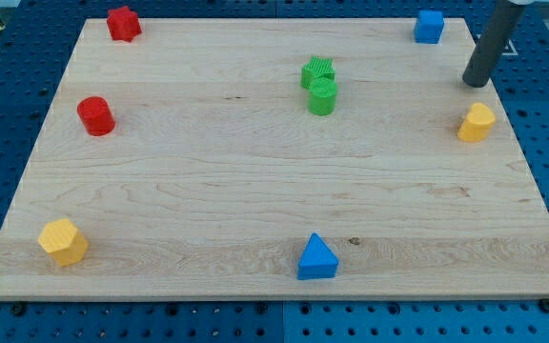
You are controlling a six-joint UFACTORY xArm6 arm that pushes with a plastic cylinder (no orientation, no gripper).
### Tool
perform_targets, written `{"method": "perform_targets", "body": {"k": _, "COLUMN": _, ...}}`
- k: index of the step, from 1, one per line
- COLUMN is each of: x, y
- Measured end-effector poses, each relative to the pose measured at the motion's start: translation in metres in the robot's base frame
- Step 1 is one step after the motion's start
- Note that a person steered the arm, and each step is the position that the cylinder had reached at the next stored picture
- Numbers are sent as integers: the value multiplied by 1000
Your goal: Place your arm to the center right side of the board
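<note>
The dark rod is being seen entering from the view's top right corner, slanting down to where my tip (476, 83) is resting on the wooden board (255, 191), close to its right edge and in its upper part. No gripper is being carried by the arm, so no open or closed state is being shown; only the bare rod end is being presented. The tip is being placed just above and slightly left of a yellow block (477, 123), which is lying near the right edge, apart from the tip and not touched by it. A blue cube (429, 27) is being seen at the view's top, to the left of the rod and apart from it. Near the board's middle, towards the top, a green star-shaped block (318, 70) is being touched from below by a green cylinder (323, 97). At the top left a red star-like block (123, 24) is sitting, and below it, near the left edge, a red cylinder (95, 115). A yellow hexagonal block (63, 241) is lying at the bottom left, and a blue triangular block (317, 258) at the bottom centre. The board is being supported by a blue perforated table (8, 114).
</note>
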State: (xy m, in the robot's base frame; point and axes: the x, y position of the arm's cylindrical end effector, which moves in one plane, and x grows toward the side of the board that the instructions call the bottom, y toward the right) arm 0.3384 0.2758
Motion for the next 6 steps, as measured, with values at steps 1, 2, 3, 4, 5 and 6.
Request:
{"method": "perform_targets", "body": {"k": 1, "x": 13, "y": 16}}
{"method": "perform_targets", "body": {"k": 2, "x": 13, "y": 17}}
{"method": "perform_targets", "body": {"k": 3, "x": 24, "y": 34}}
{"method": "perform_targets", "body": {"k": 4, "x": 32, "y": 44}}
{"method": "perform_targets", "body": {"k": 5, "x": 34, "y": 45}}
{"method": "perform_targets", "body": {"k": 6, "x": 42, "y": 46}}
